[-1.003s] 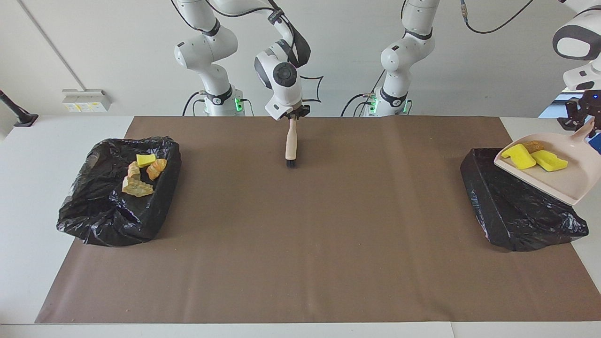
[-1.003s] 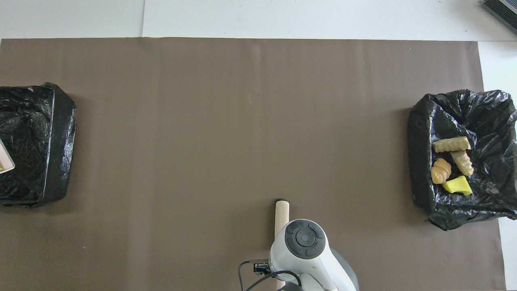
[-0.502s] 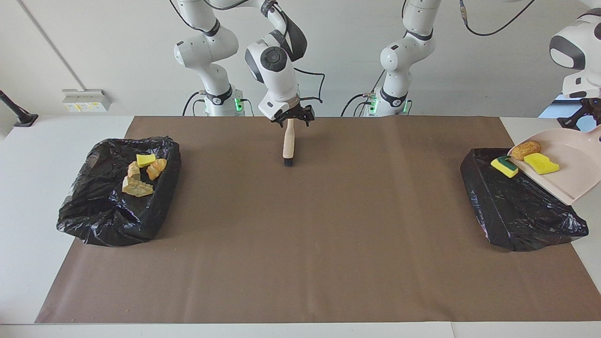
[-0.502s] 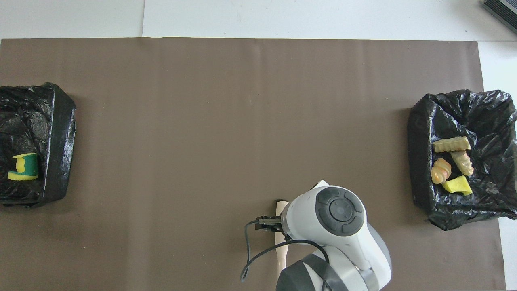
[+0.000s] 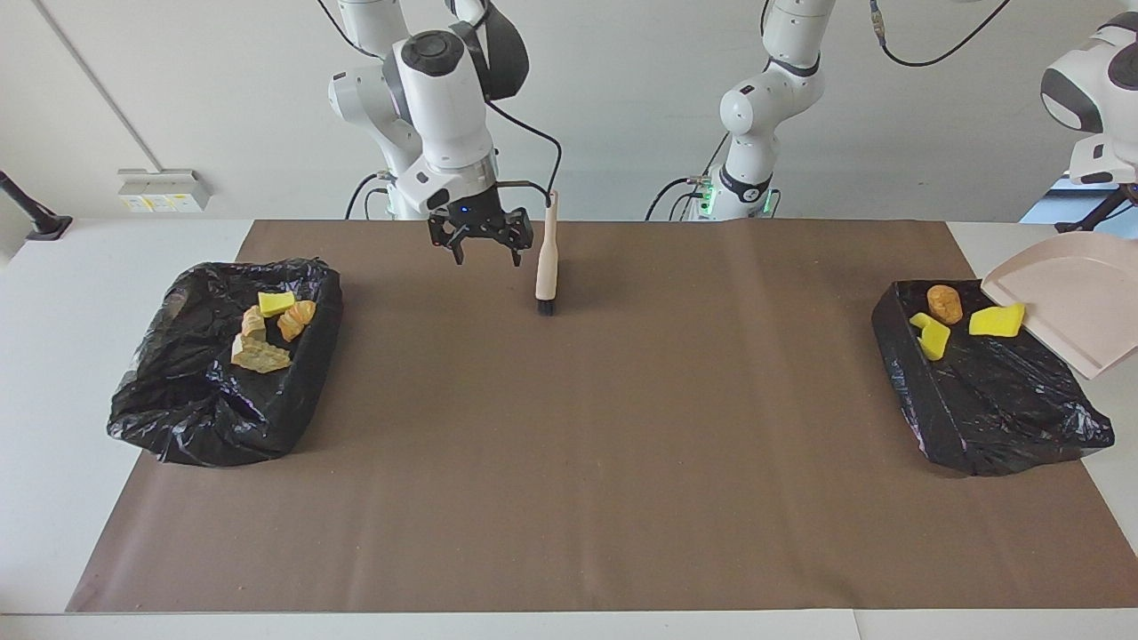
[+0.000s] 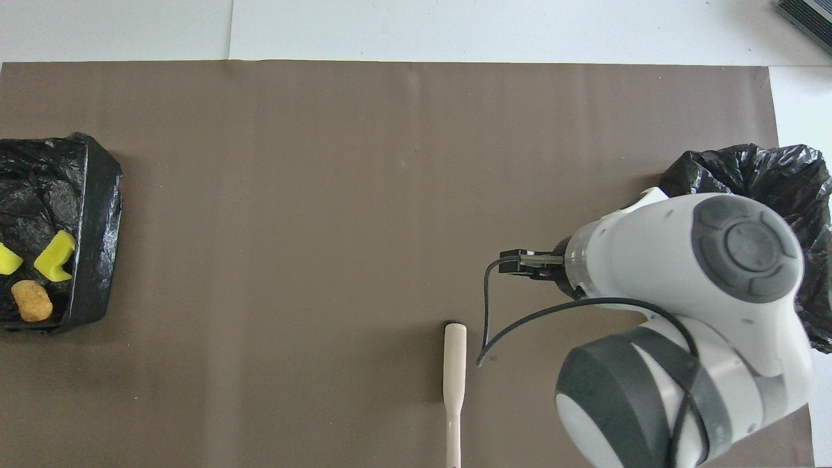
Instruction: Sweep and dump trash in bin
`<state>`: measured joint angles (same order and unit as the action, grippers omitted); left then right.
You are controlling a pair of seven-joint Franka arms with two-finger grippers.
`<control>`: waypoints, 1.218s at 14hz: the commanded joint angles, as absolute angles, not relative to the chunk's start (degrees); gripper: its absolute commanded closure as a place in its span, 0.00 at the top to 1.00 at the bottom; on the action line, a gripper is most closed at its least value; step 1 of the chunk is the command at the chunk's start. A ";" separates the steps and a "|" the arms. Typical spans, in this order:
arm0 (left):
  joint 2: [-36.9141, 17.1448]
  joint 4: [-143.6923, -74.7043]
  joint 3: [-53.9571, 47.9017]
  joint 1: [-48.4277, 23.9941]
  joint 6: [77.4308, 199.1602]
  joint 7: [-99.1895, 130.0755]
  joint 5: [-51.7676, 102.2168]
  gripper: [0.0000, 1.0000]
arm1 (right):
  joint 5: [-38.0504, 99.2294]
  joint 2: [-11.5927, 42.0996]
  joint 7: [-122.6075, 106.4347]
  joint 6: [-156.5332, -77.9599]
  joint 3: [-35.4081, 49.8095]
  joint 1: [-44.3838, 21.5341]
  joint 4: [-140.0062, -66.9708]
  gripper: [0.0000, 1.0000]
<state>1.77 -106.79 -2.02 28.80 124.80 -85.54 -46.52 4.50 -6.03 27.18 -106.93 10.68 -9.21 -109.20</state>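
At the left arm's end of the table, my left gripper shows only at the frame's edge and holds the pink dustpan tilted over a black-lined bin. Trash lies in that bin: a brown chunk, a yellow sponge bit, and another yellow bit at the pan's lip. My right gripper hangs open and empty beside the brush, which rests on the brown mat.
A second black-lined bin sits at the right arm's end with several trash pieces in it: a yellow bit, an orange chunk, beige chunks. In the overhead view the right arm's wrist covers most of it.
My right gripper opened, let go of the brush and swung up toward the right arm's end. The dustpan tilted further and its three trash pieces slid into the bin.
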 commanded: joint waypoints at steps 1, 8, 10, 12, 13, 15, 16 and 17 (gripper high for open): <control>3.07 -105.39 -2.37 27.60 121.82 -85.08 -48.69 0.00 | 2.03 -5.45 25.66 -100.74 11.34 -4.49 -101.10 1.00; 3.78 -105.64 -2.90 23.56 114.28 -82.71 -25.72 0.00 | 1.40 -5.71 20.60 -87.03 6.26 1.49 -87.03 1.00; 4.13 -106.78 -2.99 19.45 109.27 -77.47 -19.97 0.00 | 1.58 -6.15 14.53 -85.78 3.97 1.41 -87.01 1.00; 4.31 -108.62 -2.99 12.25 107.15 -63.44 -17.94 0.00 | 1.76 -7.38 13.10 -85.87 2.82 1.41 -88.32 1.00; 4.05 -109.07 -2.99 8.91 106.79 -57.28 -16.02 0.00 | 1.41 -7.38 13.27 -85.87 2.81 1.41 -88.33 1.00; 2.99 -109.86 -2.99 3.63 106.87 -46.46 -12.94 0.00 | 1.93 -7.73 12.92 -85.26 2.03 2.54 -88.94 1.00; 2.29 -109.78 -2.90 0.65 107.14 -40.84 -10.92 0.00 | 1.93 -7.73 12.22 -85.25 1.93 2.64 -88.95 1.00; 1.68 -109.60 -2.99 -2.17 107.40 -35.21 -8.64 0.00 | 1.32 -7.65 10.56 -85.17 1.76 2.72 -88.86 1.00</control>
<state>2.26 -109.48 -4.19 2.48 107.34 -43.88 -12.14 2.18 -6.62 13.80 -85.77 1.70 1.47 -87.88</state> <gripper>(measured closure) 0.674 0.000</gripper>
